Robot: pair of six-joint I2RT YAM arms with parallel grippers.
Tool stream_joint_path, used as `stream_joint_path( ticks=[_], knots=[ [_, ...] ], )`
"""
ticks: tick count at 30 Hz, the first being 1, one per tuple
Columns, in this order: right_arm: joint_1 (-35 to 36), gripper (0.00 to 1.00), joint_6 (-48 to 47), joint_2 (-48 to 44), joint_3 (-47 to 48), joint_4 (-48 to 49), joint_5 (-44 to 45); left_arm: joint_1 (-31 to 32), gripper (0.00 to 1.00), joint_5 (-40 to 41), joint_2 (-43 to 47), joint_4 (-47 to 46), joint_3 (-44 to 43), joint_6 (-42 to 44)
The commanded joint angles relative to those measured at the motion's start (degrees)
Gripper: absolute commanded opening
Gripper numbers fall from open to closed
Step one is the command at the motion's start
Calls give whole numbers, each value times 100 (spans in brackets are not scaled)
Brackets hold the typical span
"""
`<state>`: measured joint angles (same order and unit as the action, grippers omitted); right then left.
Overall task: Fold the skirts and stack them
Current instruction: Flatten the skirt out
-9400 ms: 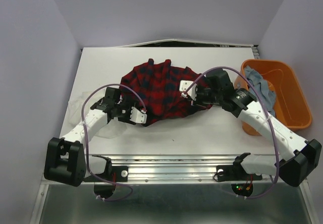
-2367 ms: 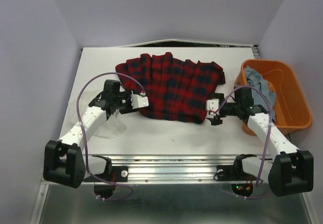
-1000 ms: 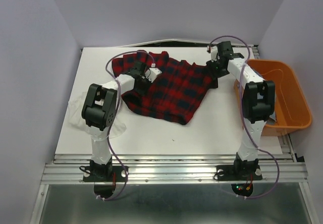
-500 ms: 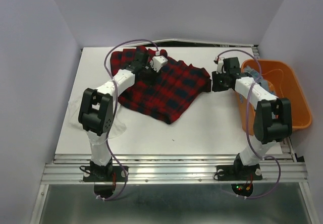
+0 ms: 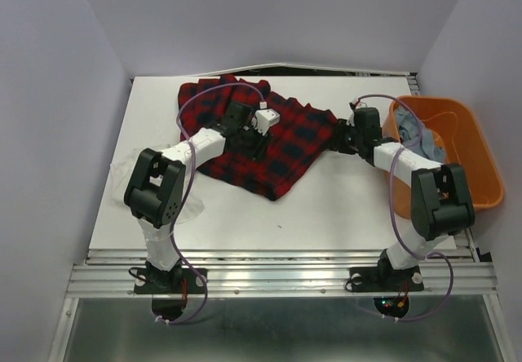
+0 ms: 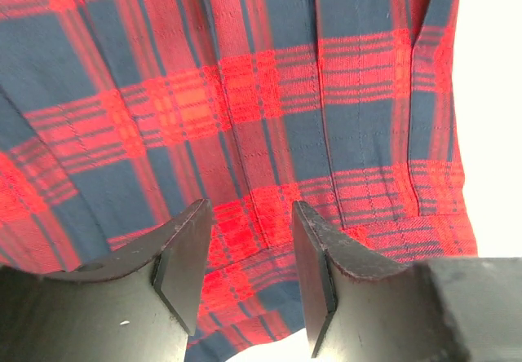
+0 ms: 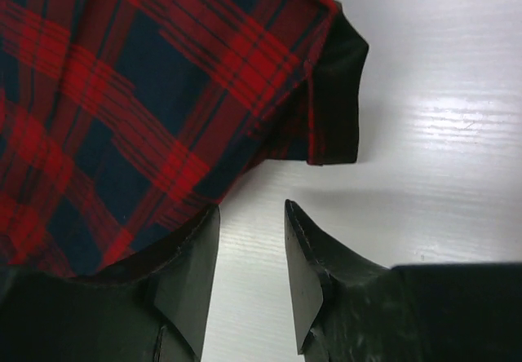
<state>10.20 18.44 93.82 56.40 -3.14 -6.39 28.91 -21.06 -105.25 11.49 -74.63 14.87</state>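
Plaid skirt [image 5: 269, 146] lies spread toward 12 o'clock on the table [image 5: 326, 207]. Looks soft and floppy, so I'd pinch the dark-edged corner [image 7: 334, 93] at its 3 o'clock. Left gripper [image 6: 249, 215] and right gripper [image 7: 251, 211] are both partway open, holding nothing.

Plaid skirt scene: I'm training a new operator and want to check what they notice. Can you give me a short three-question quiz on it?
1. True or false: the left gripper is shut on the plaid skirt.
2. Fill in: the thin cloth at the left edge of the table is ___ in colour.
3. Multiple choice: the light blue denim garment lies A) in the orange tub, B) under the plaid skirt, C) at the table's near edge.

Key: 1 false, its jaws stand apart above the cloth; 2 white; 3 A.
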Motion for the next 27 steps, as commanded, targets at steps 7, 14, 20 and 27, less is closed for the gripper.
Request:
stream_joint_path(
  ticks=[7, 14, 20, 27],
  knots=[
    [17, 41, 521, 567, 301, 683, 1008, 54, 56, 23, -4, -375, 177, -213],
    [17, 37, 521, 822, 503, 718, 1237, 115, 56, 102, -127, -366, 291, -178],
    [17, 19, 301, 1050, 696, 709, 1395, 106, 53, 322, -364, -94, 203, -239],
    [17, 1, -568, 823, 750, 683, 957, -227, 34, 322, -733, 398, 80, -169]
  ],
)
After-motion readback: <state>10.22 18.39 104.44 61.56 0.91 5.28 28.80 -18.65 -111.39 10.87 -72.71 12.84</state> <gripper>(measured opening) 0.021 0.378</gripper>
